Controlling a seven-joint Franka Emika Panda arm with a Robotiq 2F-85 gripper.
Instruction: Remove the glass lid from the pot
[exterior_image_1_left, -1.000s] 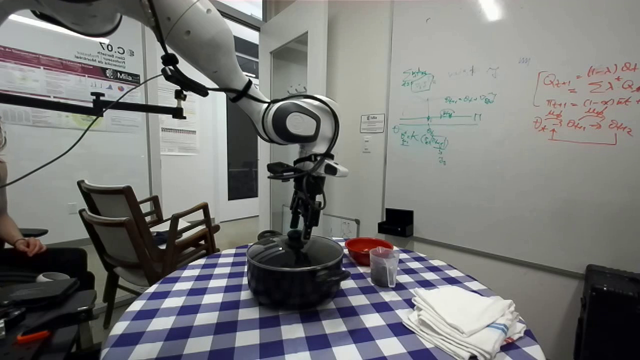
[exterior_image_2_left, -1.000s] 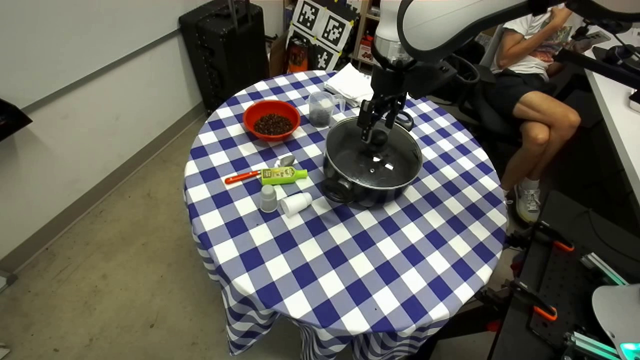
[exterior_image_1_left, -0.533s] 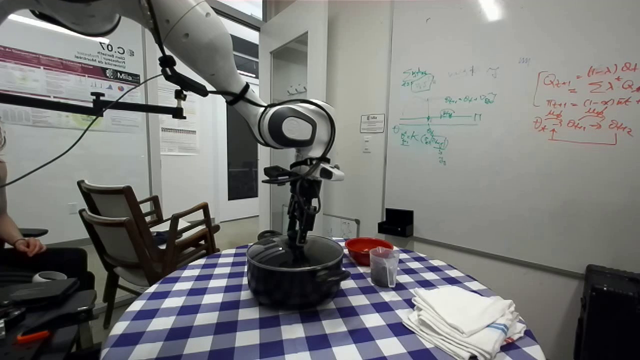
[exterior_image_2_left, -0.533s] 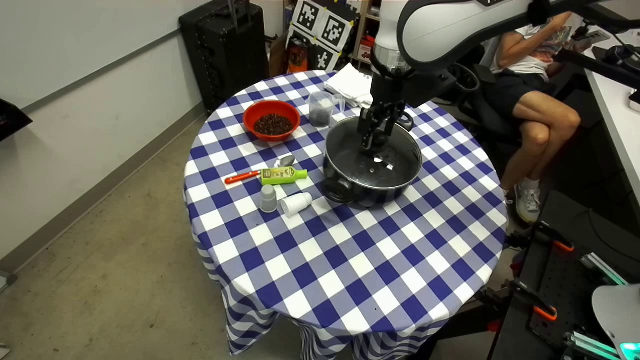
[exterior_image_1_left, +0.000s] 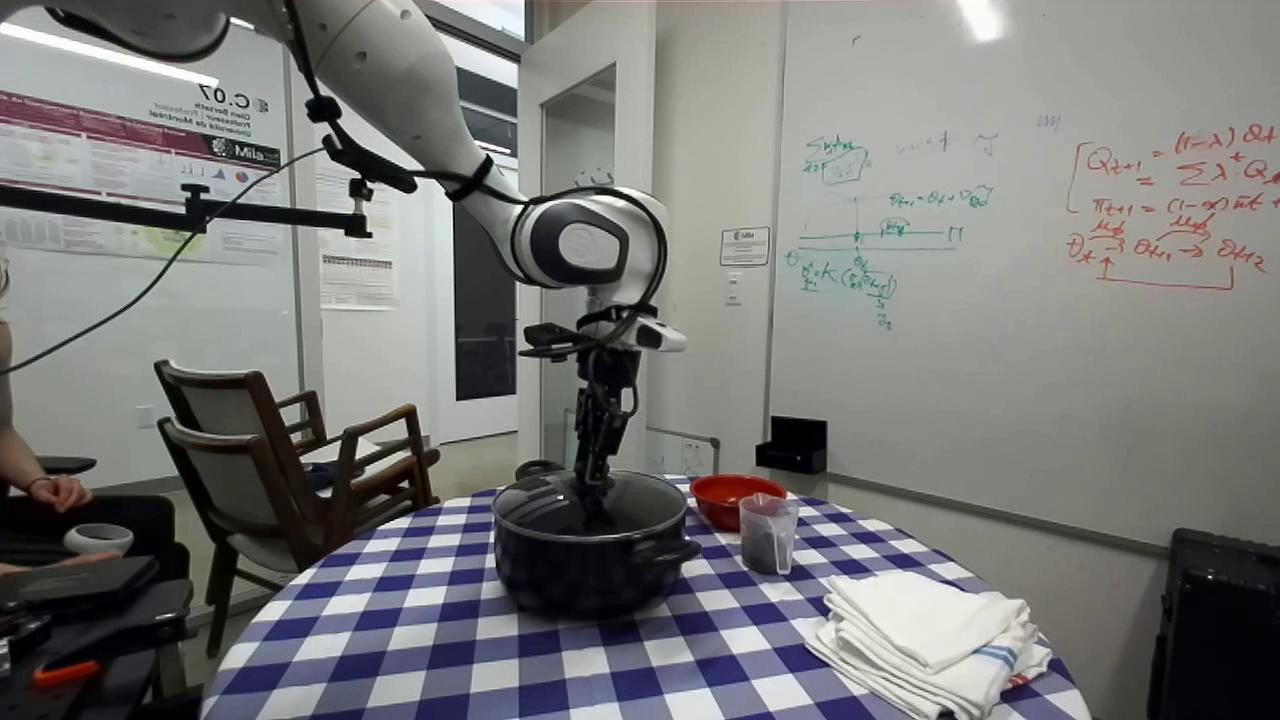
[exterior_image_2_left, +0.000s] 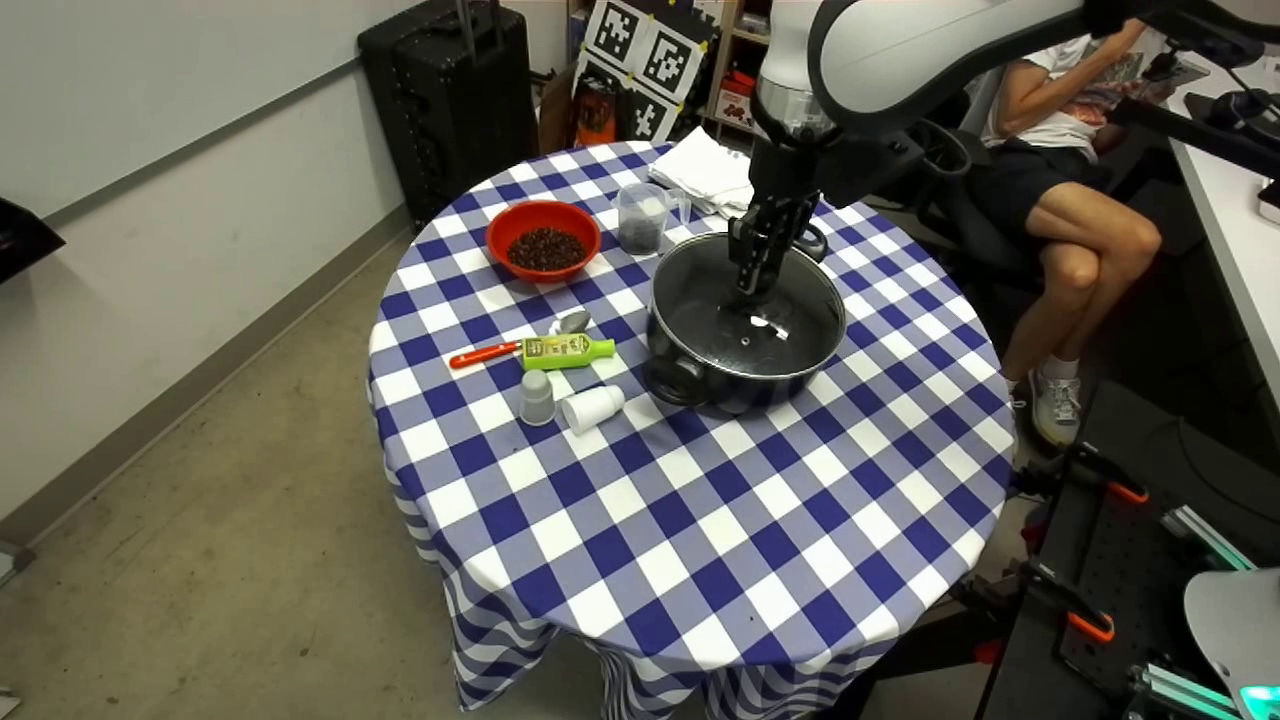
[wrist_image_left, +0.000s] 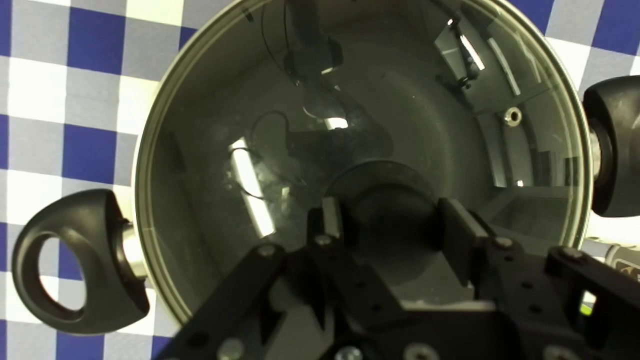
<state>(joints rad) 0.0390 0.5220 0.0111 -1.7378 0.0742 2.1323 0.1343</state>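
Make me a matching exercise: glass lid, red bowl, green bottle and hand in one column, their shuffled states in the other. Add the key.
Things:
1. glass lid
2. red bowl
3. green bottle
4. hand

States:
A. lying on its side
B. jaws on either side of the lid's knob
C. on top of the pot
D. holding small dark bits

Right pairs: 1-C, 2-D, 3-A, 4-B.

The round, blue-and-white-checked worktop (exterior_image_2_left: 730, 530) carries a black round pot (exterior_image_1_left: 590, 572), red bowl (exterior_image_1_left: 714, 508), clear jug (exterior_image_1_left: 769, 514) and folded white cloths (exterior_image_1_left: 925, 635).
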